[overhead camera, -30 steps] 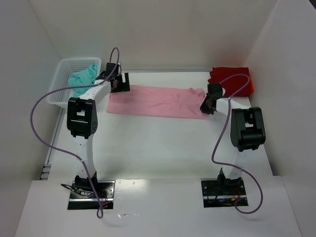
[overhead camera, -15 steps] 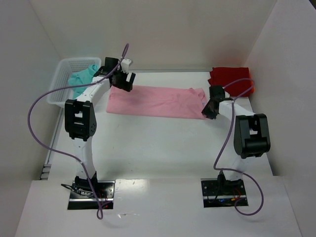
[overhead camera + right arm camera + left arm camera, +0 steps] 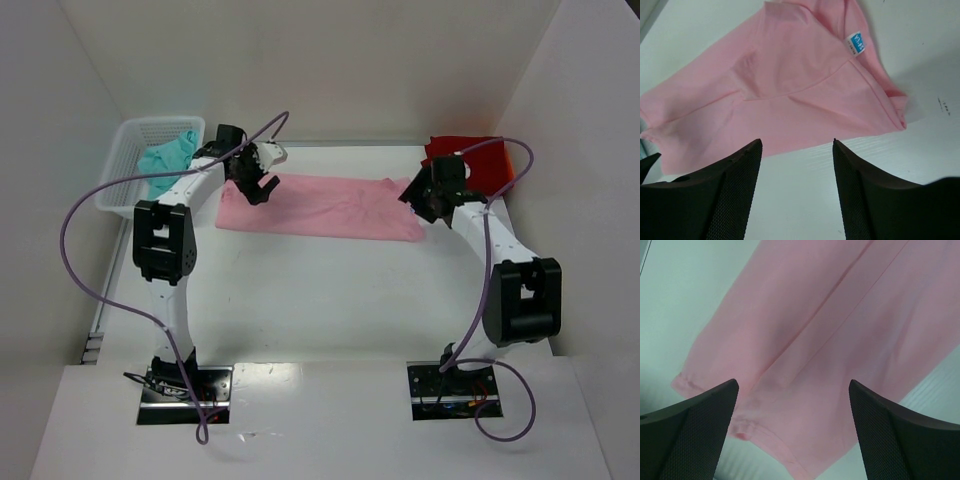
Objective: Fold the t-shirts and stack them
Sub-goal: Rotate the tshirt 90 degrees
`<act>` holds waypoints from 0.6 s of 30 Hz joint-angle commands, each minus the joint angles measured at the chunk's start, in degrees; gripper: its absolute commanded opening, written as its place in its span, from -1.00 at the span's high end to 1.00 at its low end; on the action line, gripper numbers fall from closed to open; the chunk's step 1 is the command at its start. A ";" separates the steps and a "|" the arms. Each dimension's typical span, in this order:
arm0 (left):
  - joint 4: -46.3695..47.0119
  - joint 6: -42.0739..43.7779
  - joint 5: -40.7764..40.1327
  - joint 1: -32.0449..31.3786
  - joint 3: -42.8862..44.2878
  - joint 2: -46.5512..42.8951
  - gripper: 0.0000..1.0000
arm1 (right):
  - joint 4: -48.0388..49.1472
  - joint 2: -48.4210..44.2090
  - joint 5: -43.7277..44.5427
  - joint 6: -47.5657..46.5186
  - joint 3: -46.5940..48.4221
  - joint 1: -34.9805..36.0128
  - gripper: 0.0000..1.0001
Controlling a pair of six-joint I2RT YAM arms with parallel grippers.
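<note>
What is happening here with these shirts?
The light pink cloth t-shirt lies on the table as a long folded strip. The left gripper and right gripper hover open over its ends, holding nothing. A folded bright red t-shirt sits far right; a teal t-shirt lies in the white mesh basket.

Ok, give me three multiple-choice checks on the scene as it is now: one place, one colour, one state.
1. Where is the teal t-shirt?
A. in the white basket
B. spread on the table
C. held in a gripper

2. Which colour of t-shirt lies spread flat?
A. red
B. pink
C. teal

3. The right gripper is:
A. shut on cloth
B. open, holding nothing
C. out of view

Answers:
1 A, teal cloth sits inside the basket at far left.
2 B, the pink t-shirt lies flat at the centre of the top view.
3 B, its wrist view shows the fingers apart with nothing between them.
</note>
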 commanded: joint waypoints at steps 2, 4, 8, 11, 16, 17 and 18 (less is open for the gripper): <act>-1.07 6.82 3.23 0.23 4.13 2.94 -0.97 | 1.53 4.00 -1.22 0.25 2.06 2.13 -0.30; -2.91 8.13 2.71 0.23 5.01 4.44 -1.00 | 1.53 5.94 -1.22 0.25 3.29 2.92 -0.36; -4.06 8.67 2.18 0.23 5.72 6.89 -1.00 | 1.53 10.68 -2.27 -0.28 6.89 4.06 -0.36; -4.77 8.67 1.31 -0.64 5.72 7.51 -1.00 | 0.92 13.40 -2.27 -1.51 9.62 4.06 -0.38; -6.07 5.68 -7.83 -4.77 4.49 10.06 -1.00 | 0.39 19.38 -1.22 -2.12 13.40 4.59 -0.38; -6.08 4.81 -7.84 -4.78 4.49 10.06 -1.00 | 0.39 20.00 0.26 -2.13 14.10 4.59 -0.38; -6.08 4.28 -8.45 -5.30 4.49 10.06 -1.00 | 0.39 20.53 1.06 -2.13 14.11 5.28 -0.38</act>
